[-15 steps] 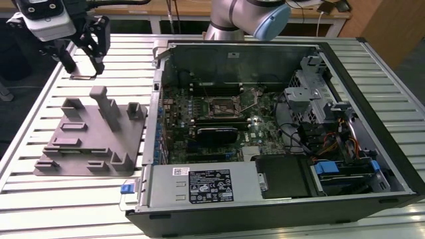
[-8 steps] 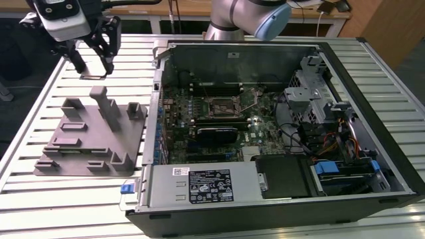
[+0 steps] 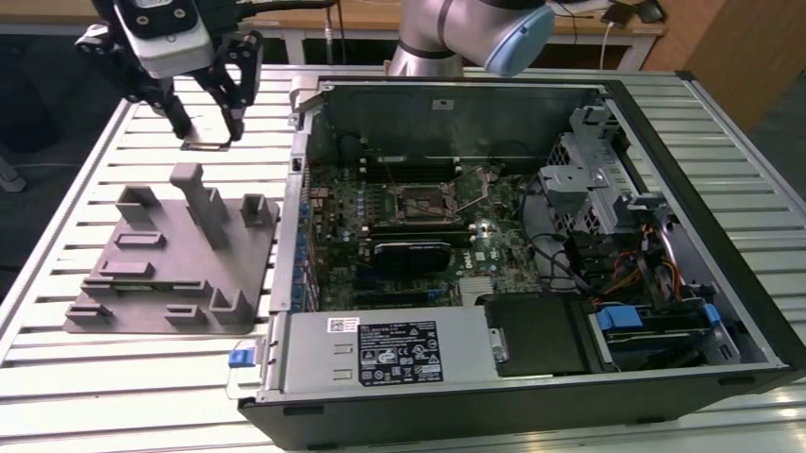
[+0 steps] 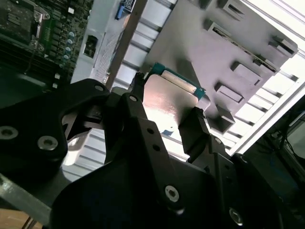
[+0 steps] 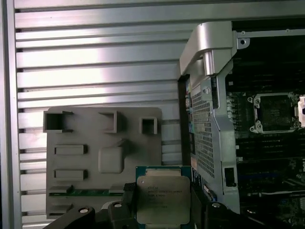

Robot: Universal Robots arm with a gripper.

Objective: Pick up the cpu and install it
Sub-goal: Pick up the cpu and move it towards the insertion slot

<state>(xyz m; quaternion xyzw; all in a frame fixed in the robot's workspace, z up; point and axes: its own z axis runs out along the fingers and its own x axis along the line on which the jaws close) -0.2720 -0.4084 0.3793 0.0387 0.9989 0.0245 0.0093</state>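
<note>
So the fingers [image 4: 198,125] are clamped on two opposite edges of the cpu [image 5: 163,199], one pad per side. The chip sits flat between them with its shiny metal lid facing the first wrist view. Pinch looks pretty centred to me, and I can't spot any tilt worth mentioning.

Zooming out, the gripper [image 3: 208,132] hangs in the air with the chip clear of the grey fixture block [image 3: 164,255], nothing touching. In the exterior view it's over the far end of the block, above the slatted table [image 3: 75,377].

The open computer case [image 3: 529,94] stands just beside the block, on the exterior view's right of it. The silver-framed socket [image 5: 275,112] is inside on the motherboard, well apart from the block, and it looks bare.

My read: we're mid-carry, with the pickup done and the install not yet.

Tips for this bit:
- Hold the chip level and don't squeeze harder. An edge grip on something this thin can pop or twist.
- Travel high enough to clear the block's tall posts and the case wall beside it.
- Sort out the chip's rotation versus the socket frame while up in free air, not down among the parts.
</note>
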